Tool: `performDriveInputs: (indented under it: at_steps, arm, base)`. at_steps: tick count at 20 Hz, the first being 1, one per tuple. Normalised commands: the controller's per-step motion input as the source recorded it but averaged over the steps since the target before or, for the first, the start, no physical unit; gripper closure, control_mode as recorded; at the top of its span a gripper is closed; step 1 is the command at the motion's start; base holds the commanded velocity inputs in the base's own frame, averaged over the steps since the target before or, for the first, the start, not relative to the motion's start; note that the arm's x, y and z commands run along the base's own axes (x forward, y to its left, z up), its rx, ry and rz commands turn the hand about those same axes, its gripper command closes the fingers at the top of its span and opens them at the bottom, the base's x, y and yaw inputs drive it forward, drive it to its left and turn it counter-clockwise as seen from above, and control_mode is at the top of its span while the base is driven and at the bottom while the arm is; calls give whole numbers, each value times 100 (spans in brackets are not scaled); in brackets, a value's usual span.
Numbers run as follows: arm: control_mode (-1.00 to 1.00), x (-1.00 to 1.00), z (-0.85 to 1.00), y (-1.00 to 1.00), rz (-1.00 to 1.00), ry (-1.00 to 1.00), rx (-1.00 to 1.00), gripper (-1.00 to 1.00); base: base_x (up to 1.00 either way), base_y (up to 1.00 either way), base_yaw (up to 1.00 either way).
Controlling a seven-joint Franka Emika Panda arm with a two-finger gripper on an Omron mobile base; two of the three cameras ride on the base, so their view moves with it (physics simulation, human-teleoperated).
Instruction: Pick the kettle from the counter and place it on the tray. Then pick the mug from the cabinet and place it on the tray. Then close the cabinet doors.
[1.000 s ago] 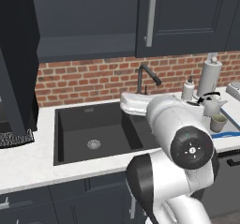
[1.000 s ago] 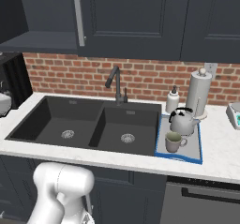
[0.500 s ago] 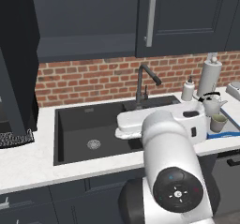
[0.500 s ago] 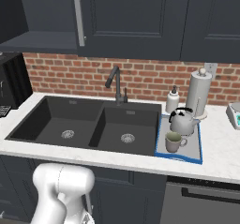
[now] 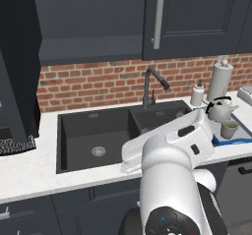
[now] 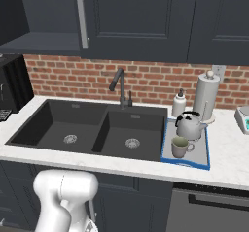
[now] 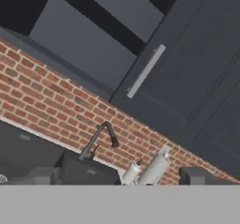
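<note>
Kettle [image 6: 190, 126] and mug [image 6: 179, 146] sit on the tray [image 6: 200, 163], lower right; hand fully open, empty; next, close the left cabinet door [image 5: 19, 67]

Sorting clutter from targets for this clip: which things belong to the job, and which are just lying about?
Job:
kettle
mug
tray
counter
cabinet
cabinet doors

Lying about:
paper-towel roll
soap bottle
faucet
sink

Silver-grey kettle [image 6: 190, 126]; grey-beige mug [image 6: 179, 147]; blue-rimmed tray [image 6: 206, 162]; white marbled counter [image 6: 228, 153]; red brick wall [image 6: 151, 83].
</note>
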Motion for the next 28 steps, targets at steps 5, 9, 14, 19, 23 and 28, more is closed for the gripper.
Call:
performDriveInputs:
  at_steps: [5, 9, 14, 19, 23, 28]
  arm:
    - [-100, -3, -25, 16, 0, -2, -25, -100]
    - [-100, -1, -9, 25, -4, 0, -21, -100]
    - [-100, 0, -16, 26, -5, 0, -18, -100]
    - [-100, 0, -17, 19, -5, 0, -16, -100]
    - [-100, 0, -15, 19, -4, 0, -13, -100]
    - [-100, 0, -12, 31, -8, 0, -12, -100]
  base:
    - [0, 0, 0]
    - [0, 0, 0]
    - [0, 0, 0]
    - [0, 0, 0]
    - [0, 0, 0]
    - [0, 0, 0]
